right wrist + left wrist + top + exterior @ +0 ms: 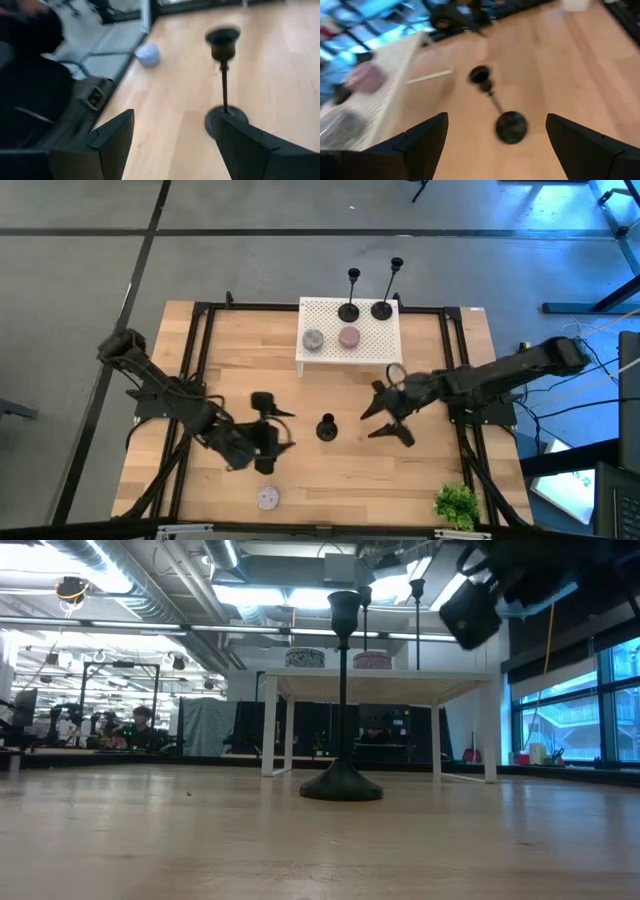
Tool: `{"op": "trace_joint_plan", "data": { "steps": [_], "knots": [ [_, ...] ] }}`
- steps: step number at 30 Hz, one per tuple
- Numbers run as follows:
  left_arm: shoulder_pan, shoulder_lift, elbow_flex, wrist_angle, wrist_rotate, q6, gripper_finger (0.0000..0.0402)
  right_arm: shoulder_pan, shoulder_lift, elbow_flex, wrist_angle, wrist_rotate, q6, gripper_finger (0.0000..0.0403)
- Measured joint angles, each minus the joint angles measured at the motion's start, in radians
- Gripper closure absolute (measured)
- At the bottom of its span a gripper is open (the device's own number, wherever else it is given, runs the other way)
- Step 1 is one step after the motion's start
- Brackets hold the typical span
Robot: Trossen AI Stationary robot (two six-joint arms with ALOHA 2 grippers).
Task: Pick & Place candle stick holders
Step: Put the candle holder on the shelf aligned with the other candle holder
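Both arms are showing as dark, near-black jointed limbs, built of blocky segments with rounded housings at the joints. The left arm point(165, 395), at the lower left of the overhead frame, is ending in a black two-finger gripper point(283, 427). The right arm point(500, 372), at centre right, is carrying thin dark cables and its own black gripper point(385, 417). Up close, the fingers point(422, 142) are looking matte black, flat-faced and wedge-shaped, with bevelled edges.

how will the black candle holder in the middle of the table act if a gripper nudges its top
The candle holder would probably tip rather than slide: its stem is tall and thin over a small round base. It looks stiff, likely metal. Once it falls, it may roll in an arc.
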Motion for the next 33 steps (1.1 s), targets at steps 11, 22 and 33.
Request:
{"op": "trace_joint_plan", "data": {
  "steps": [11, 22, 33],
  "knots": [
    [-0.055, -0.348, -0.423, 0.628, -0.156, 0.198, 0.0068, 0.113, 0.293, 0.000, 0.267, 0.348, 0.052, 0.0135],
    [-0.045, -0.406, -0.599, 0.955, -0.071, 0.297, 0.0068, 0.153, 0.571, 0.000, 0.591, 0.588, 0.100, 0.0135],
    [-0.045, -0.402, -0.599, 0.999, -0.041, 0.327, 0.0068, 0.153, 0.713, 0.004, 0.812, 0.662, 0.100, 0.0135]
  ]
}}
